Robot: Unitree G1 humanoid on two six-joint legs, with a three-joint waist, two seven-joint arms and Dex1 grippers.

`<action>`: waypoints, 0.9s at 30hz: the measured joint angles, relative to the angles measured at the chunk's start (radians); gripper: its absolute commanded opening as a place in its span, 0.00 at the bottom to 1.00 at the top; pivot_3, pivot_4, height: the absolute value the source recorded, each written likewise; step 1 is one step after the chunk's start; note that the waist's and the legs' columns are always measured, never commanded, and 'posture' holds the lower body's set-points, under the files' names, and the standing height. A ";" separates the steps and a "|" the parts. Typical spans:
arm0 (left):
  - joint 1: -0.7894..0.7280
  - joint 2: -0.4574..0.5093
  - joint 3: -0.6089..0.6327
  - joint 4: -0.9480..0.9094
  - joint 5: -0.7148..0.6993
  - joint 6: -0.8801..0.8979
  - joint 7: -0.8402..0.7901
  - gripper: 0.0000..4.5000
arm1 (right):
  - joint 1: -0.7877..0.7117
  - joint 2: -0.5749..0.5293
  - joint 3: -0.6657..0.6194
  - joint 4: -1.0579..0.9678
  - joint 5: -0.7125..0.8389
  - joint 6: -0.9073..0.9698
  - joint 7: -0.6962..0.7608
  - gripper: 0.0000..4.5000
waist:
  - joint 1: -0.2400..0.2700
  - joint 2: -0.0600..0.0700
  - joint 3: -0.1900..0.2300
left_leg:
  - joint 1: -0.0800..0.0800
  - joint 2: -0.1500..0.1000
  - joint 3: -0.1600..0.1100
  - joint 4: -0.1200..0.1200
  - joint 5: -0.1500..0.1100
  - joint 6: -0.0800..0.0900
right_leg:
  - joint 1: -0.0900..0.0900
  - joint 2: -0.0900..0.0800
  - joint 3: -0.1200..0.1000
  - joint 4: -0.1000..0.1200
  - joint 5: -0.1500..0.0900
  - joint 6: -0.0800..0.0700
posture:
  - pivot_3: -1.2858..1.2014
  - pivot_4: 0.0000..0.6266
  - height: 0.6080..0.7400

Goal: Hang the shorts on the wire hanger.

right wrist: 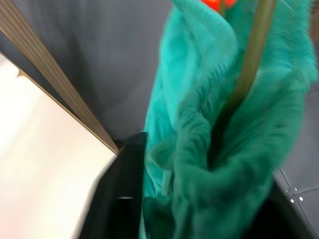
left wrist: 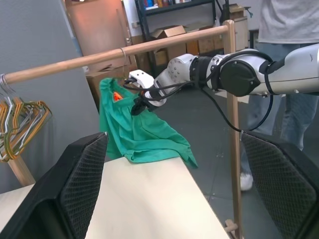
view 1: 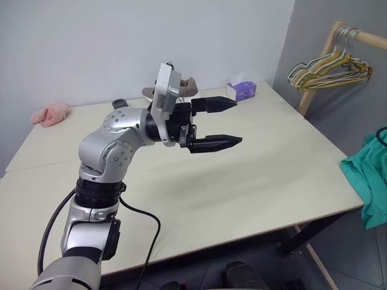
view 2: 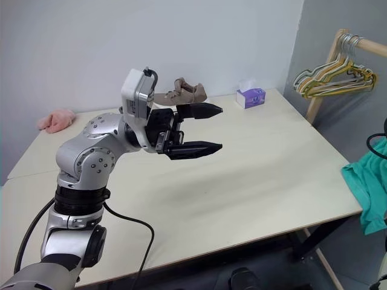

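Most of the table (view 1: 242, 181) in front of me is bare, so there's plenty of room to sweep across the middle and near edge. Stuff only sits along the far side: a pink cloth (view 1: 51, 113), a shoe (view 2: 181, 92) and a tissue box (view 1: 242, 90). My left arm (view 1: 115, 145) hangs over the left-center. Off the right edge it gets tight: the wooden rail (left wrist: 119, 52), its upright post (left wrist: 232, 129), a bunch of hangers (view 1: 329, 69) and the shorts (left wrist: 137, 132) draped there.

Shorts (left wrist: 139, 134) soft teal cloth; table (view 1: 254, 181) matt.
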 measured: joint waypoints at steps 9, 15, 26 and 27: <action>0.018 0.009 0.000 0.000 0.018 -0.018 0.000 1.00 | 0.159 0.002 0.003 -0.262 -0.023 -0.099 -0.068 0.99 | 0.000 0.001 0.000 | 0.000 0.000 0.001 0.001 0.000 0.000 | 0.000 0.000 0.005 0.001 0.000 0.000 | 0.40 0.00 1.00; 0.044 0.027 0.001 0.000 0.040 -0.021 0.012 1.00 | 0.323 0.029 0.019 -0.592 -0.108 -0.280 -0.185 0.99 | -0.004 0.002 -0.001 | 0.002 0.001 0.001 0.000 0.000 0.000 | -0.001 0.001 0.012 0.002 0.000 0.001 | 0.41 0.00 1.00; 0.242 0.099 0.061 -0.038 0.148 -0.040 0.186 1.00 | 0.469 0.235 0.126 -0.997 -0.201 -0.564 -0.190 0.99 | 0.004 0.001 -0.001 | 0.004 0.002 -0.001 0.001 0.000 0.000 | 0.000 0.002 0.014 0.002 0.000 0.002 | 0.44 0.00 1.00; 0.262 0.101 0.079 -0.042 0.161 -0.040 0.220 1.00 | 0.483 0.257 0.152 -1.016 -0.200 -0.605 -0.152 0.99 | 0.005 0.001 -0.001 | 0.004 0.002 0.000 0.001 -0.001 0.001 | 0.000 0.002 0.014 0.001 0.001 0.002 | 0.44 0.00 1.00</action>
